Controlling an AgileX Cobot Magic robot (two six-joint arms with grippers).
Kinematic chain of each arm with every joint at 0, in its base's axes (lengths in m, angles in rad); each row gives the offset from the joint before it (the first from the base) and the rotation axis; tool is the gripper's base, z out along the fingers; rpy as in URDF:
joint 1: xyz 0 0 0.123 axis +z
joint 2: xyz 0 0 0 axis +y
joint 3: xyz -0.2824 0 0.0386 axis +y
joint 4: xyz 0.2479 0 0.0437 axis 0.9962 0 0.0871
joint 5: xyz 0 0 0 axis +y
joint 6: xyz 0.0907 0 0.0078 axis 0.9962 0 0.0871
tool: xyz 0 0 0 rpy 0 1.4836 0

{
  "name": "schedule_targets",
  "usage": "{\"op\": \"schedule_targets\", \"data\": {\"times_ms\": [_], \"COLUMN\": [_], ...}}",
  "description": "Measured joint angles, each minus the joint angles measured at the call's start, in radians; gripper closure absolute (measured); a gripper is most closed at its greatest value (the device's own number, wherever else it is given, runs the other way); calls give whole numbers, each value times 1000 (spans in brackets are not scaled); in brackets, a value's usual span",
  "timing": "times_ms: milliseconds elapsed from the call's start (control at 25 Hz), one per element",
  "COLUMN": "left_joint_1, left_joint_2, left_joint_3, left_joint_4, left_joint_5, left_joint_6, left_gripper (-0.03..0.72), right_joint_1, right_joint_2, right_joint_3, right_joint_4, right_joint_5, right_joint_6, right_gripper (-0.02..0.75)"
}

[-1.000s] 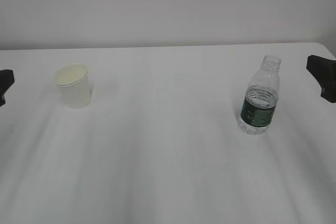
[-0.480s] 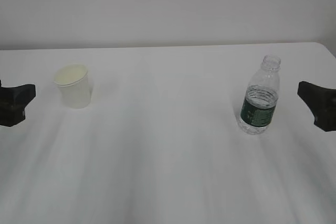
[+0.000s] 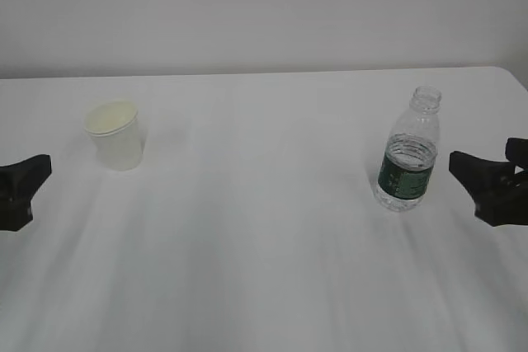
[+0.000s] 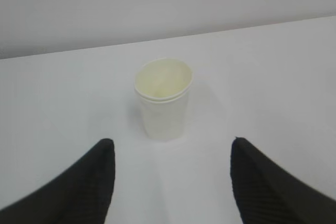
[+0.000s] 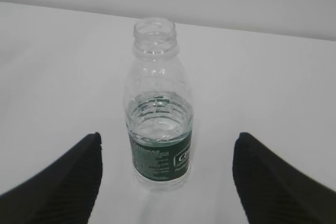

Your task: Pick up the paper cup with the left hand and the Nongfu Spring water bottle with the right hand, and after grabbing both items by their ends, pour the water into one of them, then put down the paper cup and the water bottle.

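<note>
The table (image 3: 264, 228) is a smooth, matte white surface, meeting a plain pale wall behind.

The paper cup (image 3: 115, 135) stands upright on the table's left portion. It is a small tapered cone of white paper with a rolled rim and a pale cream interior; a faint seam ring runs just under the rim in the left wrist view (image 4: 163, 99).

The Nongfu Spring water bottle (image 3: 408, 152) stands upright on the right portion, well apart from the cup. It is clear ribbed plastic with a dark green label band and an uncapped threaded neck (image 5: 158, 103). The water (image 5: 159, 121) fills roughly the lower half, its surface sitting just above the label.

The left gripper (image 4: 170, 153) sits low, near the cup but clear of it, its black textured fingers (image 4: 100, 179) spread wide and holding nothing.

The right gripper (image 5: 167, 148) faces the bottle, its black ribbed fingers (image 5: 262, 174) likewise spread wide on either side, empty, touching nothing.
</note>
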Motion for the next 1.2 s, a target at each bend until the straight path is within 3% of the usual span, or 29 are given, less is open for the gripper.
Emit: {"op": "schedule_targets", "data": {"times_ms": [200, 640, 1200], "left_joint_1": [0, 0, 0], "left_joint_2": [82, 302, 343], "left_joint_3": [29, 85, 85], "left_joint_4": [55, 140, 170], "left_joint_5": [-54, -378, -396], "left_joint_6": [-51, -87, -87], "left_gripper": [195, 202, 205], "right_joint_1": [0, 0, 0], "right_joint_2": [47, 171, 295], "right_joint_3": [0, 60, 112], "right_joint_4": [-9, -12, 16], "right_joint_5": [-38, -236, -452], "right_joint_6": [2, -10, -62], "right_gripper": [148, 148, 148]}}
